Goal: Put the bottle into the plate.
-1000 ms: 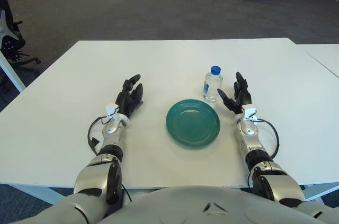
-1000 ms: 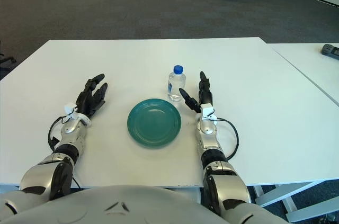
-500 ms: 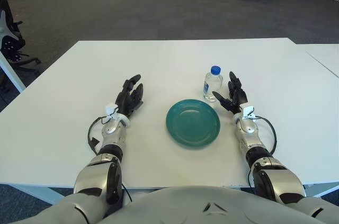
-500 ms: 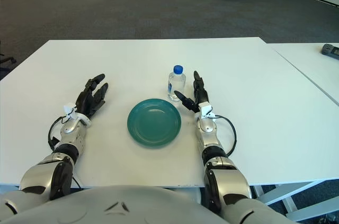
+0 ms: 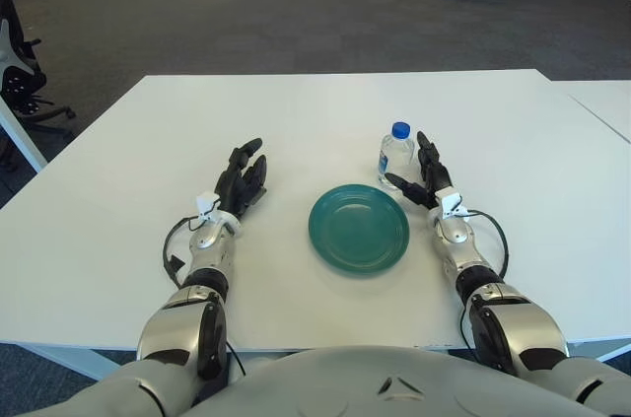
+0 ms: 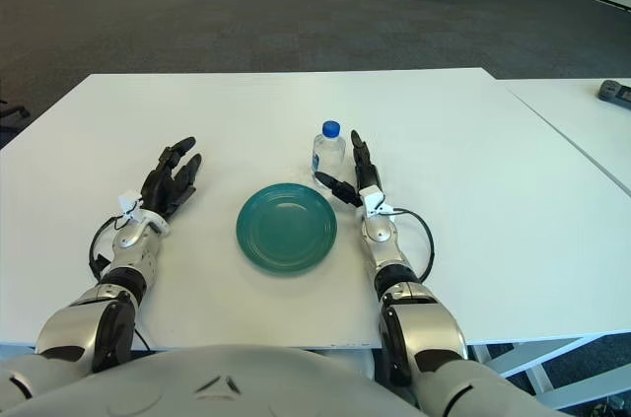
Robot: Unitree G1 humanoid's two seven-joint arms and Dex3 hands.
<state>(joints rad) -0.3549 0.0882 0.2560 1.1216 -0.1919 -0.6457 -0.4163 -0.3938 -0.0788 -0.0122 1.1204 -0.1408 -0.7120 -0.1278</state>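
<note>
A white worktop [image 5: 296, 111] carries a green plate [image 5: 359, 228] at its middle, with the small clear bottle [image 5: 395, 154] standing upright just behind the plate's right edge, outside it. The right hand [image 5: 422, 176] sits just beside the bottle with fingers spread and holding nothing, while the left hand [image 5: 242, 177] shows left of the plate, fingers loosely extended and empty.

No lettering can be made out anywhere here: the bottle [image 5: 395, 154] at one o'clock from the plate [image 5: 359, 229] shows no legible label, and nothing else carries readable print.
</note>
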